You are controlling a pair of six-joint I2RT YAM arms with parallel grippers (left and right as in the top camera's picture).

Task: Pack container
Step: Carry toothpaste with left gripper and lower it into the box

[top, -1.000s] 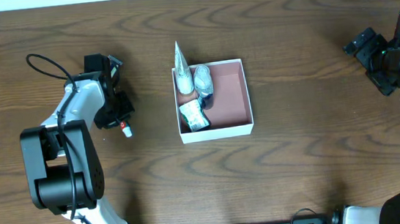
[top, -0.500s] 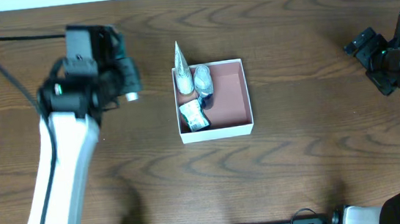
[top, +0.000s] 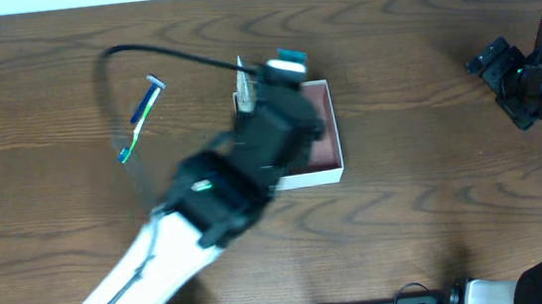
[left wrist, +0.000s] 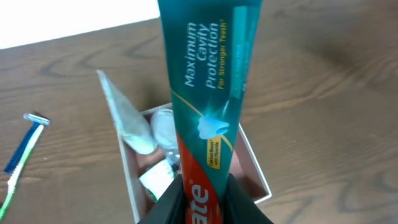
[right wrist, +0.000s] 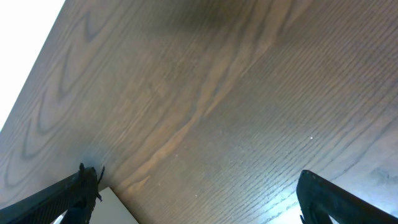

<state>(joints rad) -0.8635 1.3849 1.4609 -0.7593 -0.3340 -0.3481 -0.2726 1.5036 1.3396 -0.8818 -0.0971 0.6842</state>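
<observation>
One squashy-looking toothpaste tube (left wrist: 208,93) pinched near its end by left pincer (left wrist: 202,200) over flimsy container (top: 318,176); right pincer (right wrist: 196,186) spread.

Wood worktop (left wrist: 323,93): dark brown, strong wavy grain, smooth, low satin sheen

toothpaste tube (left wrist: 208,93) clamped in left pincer (left wrist: 204,196): glossy teal plastic, printed, red band close to pincer

container (top: 313,177) under left pincer: thin white walls, matt, card-like; inside pinkish-brown, matt

pouch (left wrist: 124,115) ahead-left of left pincer: pale silvery film, creased, faint shine

razor (left wrist: 20,152) well left of left pincer: smooth blue plastic handle

right pincer (right wrist: 199,199): black fingers, matt, hard plastic look
</observation>
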